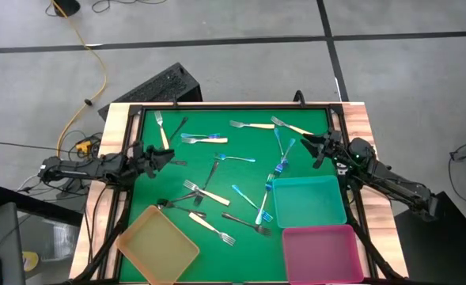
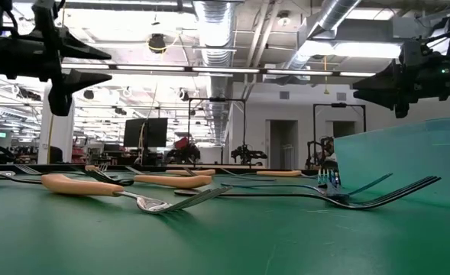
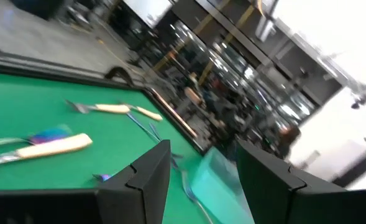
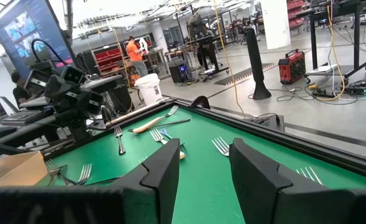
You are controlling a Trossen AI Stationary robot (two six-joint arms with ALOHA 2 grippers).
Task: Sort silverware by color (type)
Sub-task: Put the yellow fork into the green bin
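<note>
Lying scattered between both empty, spread end effectors, left and right: forks.

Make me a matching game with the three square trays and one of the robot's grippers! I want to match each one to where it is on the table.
Things:
1. yellow tray
2. teal tray
3. pink tray
4. left gripper

Places, seen from above:
A. the table's front right corner
B. over the left side of the green mat, empty, jaws apart
C. just behind the pink one, blue forks lying by its left side
D. the front left, turned at an angle

Pairs: 1-D, 2-C, 3-A, 4-B
</note>
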